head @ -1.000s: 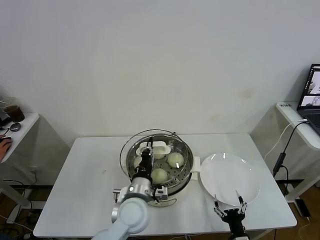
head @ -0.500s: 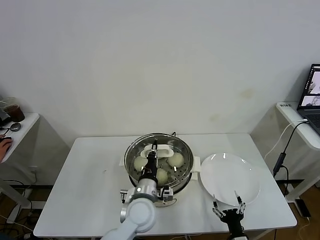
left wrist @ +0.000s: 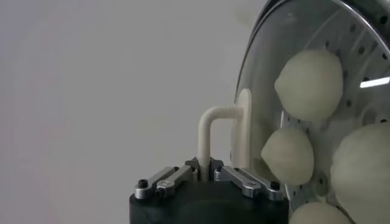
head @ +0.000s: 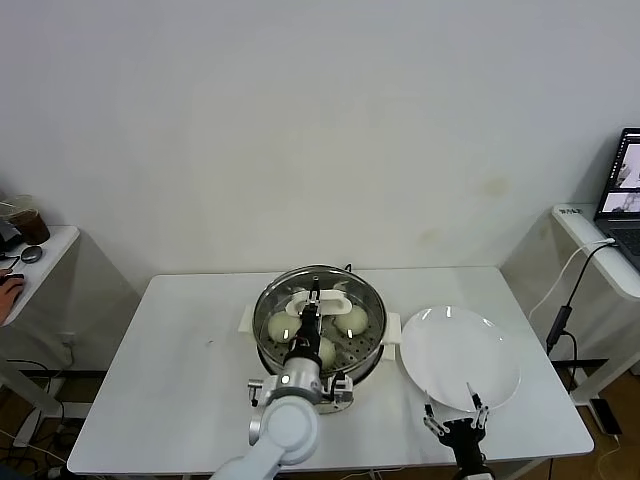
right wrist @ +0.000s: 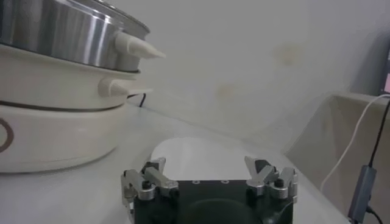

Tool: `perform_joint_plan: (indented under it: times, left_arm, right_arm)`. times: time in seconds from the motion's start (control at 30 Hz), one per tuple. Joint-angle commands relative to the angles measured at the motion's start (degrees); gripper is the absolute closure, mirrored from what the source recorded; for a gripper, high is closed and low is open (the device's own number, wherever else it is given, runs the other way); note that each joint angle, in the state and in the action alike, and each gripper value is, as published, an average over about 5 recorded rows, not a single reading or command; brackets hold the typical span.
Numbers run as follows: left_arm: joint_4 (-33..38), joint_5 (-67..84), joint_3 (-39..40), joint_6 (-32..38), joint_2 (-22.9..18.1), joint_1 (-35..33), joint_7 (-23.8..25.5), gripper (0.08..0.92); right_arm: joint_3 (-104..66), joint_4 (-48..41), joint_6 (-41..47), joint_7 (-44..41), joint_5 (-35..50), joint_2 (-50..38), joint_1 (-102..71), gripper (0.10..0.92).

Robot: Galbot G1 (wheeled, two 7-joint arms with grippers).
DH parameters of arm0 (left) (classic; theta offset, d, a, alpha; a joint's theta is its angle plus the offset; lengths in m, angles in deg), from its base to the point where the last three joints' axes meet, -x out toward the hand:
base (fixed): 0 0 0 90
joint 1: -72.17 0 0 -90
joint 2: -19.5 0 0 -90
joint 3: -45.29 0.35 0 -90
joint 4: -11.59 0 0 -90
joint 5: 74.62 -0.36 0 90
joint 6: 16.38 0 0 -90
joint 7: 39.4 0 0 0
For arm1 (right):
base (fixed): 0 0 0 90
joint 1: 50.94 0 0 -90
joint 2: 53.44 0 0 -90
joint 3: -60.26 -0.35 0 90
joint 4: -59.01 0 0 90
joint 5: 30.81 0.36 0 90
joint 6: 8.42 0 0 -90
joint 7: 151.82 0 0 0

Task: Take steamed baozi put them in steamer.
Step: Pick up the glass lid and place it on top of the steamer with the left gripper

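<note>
The steamer, a shiny steel pot on a cream base, stands mid-table. Several pale baozi lie on its perforated tray, among them one, another and a third. They show through the glass lid in the left wrist view too, for instance one bun and its neighbour. My left gripper is shut on the lid's white handle and holds the lid over the pot. My right gripper hangs open and empty at the table's front edge.
A flat white plate lies right of the steamer, just beyond the right gripper. The steamer's side handle points toward it. A side table with a laptop stands at far right, and a cable hangs there.
The left arm has carried the glass lid rightward, from hanging off the steamer's left side to centred over the pot. The right gripper has barely moved.
</note>
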Motion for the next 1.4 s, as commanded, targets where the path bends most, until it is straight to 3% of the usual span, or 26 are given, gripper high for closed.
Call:
perform_joint_plan:
  times: [0.03, 1.4]
  left_arm:
    - [0.0, -0.1, 0.2, 0.0, 0.0, -0.4, 0.4, 0.829]
    - [1.4, 0.6, 0.0, 0.4, 0.6, 0.0, 0.5, 0.830]
  right_arm:
    - [0.1, -0.1, 0.1, 0.0, -0.1, 0.0, 0.1, 0.203]
    - [1.7, -0.4, 0.2, 0.0, -1.1, 0.1, -0.3, 0.203]
